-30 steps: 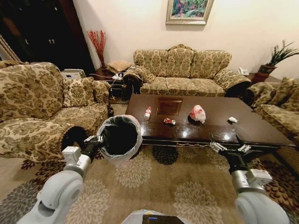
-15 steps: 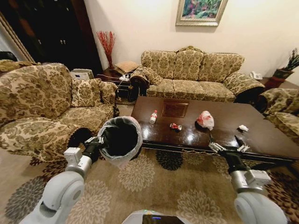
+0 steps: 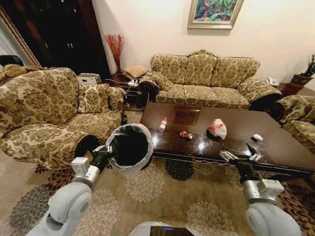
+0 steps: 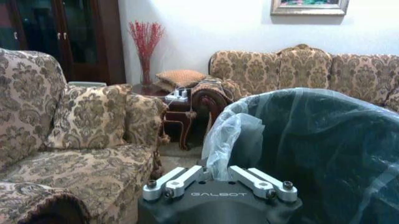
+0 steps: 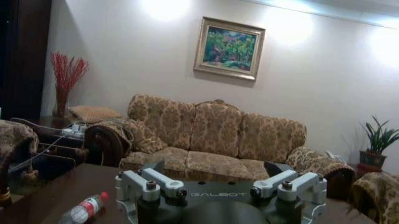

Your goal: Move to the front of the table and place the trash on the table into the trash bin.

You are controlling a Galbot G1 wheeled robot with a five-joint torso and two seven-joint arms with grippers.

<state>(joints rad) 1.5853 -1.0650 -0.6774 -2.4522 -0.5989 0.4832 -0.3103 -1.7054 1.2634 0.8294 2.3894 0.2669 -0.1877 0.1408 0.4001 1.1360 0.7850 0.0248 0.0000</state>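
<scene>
So we're facing the big dark table [image 3: 275, 142] with a sofa [image 3: 209, 81] behind it and the armchair [image 3: 44, 113] on our left. Our left gripper [image 3: 104, 153] is clamped on the liner at the rim of the trash bin [image 3: 129, 147], holding it out just off the table's near-left corner. Our right gripper [image 3: 240, 156] hovers over the table's near edge, jaws spread wide, nothing in them. All the trash sits on the tabletop: the pink-white bag [image 3: 217, 128] is beyond the right gripper and nearest to it, the bottle [image 3: 162, 124] lies toward the left end closer to the bin, the little can [image 3: 185, 134] is between those two, and the paper wad [image 3: 257, 137] is off to the right. Biggest worry as we see it: the bin hangs from that thin liner pinch, so a jolt could slip it loose, or the bin could clip the table corner.
</scene>
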